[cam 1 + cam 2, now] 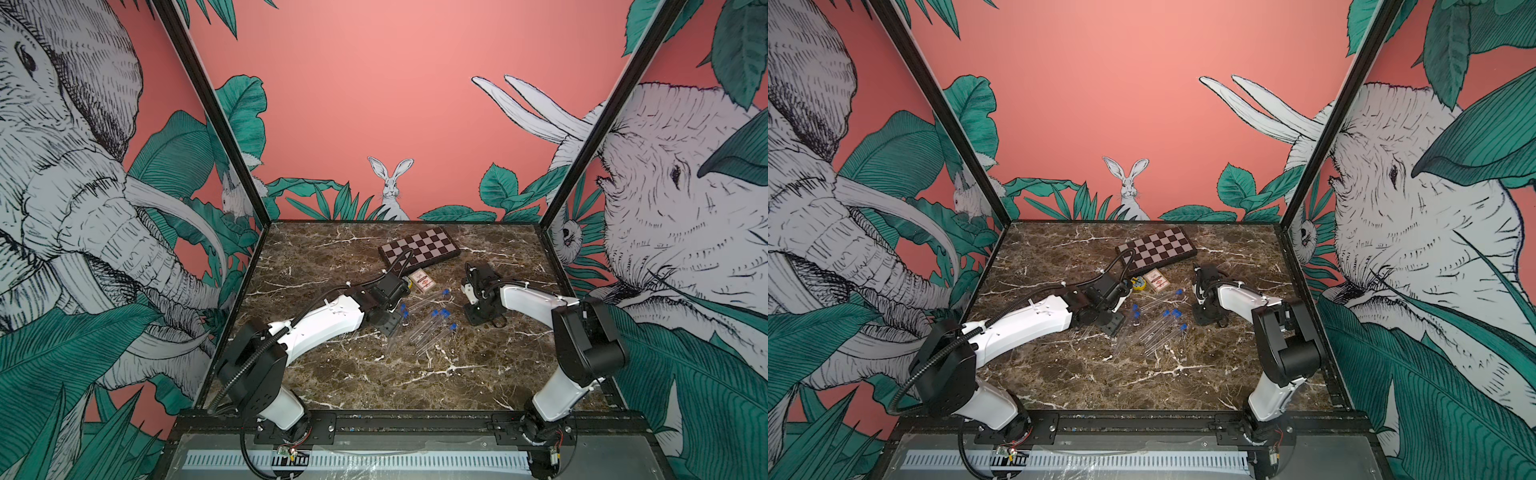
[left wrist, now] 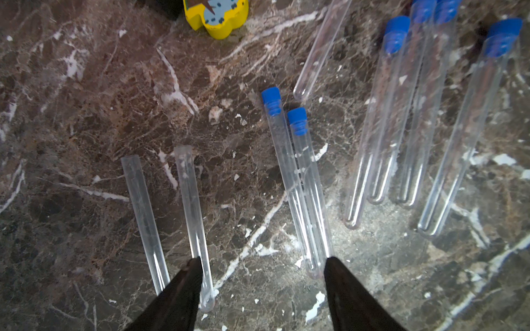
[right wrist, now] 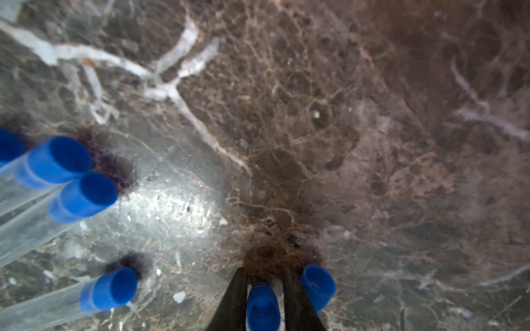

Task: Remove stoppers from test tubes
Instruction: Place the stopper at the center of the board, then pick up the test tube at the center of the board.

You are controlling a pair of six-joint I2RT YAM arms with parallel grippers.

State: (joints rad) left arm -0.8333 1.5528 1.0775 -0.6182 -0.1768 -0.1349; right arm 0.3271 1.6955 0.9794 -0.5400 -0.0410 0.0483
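Several clear test tubes [image 1: 424, 332] lie on the marble between the arms, most with a blue stopper [image 1: 453, 327] in the mouth. In the left wrist view two tubes [image 2: 143, 206] [image 2: 192, 206] have bare mouths, and a stoppered pair [image 2: 286, 177] lies beside them. My left gripper [image 2: 263, 258] hangs open over the tubes' round ends, empty. My right gripper [image 3: 265, 272] is low at the table, its jaws slightly apart round a loose stopper [image 3: 262, 303], with a thin gap on one side. Another loose stopper [image 3: 318, 283] lies just outside one finger.
A folded chessboard [image 1: 419, 249] lies at the back of the table. In front of it are a small card box [image 1: 422, 282] and a round yellow object [image 1: 1138, 283]. Four stoppered tube ends [image 3: 57, 160] lie close to the right gripper.
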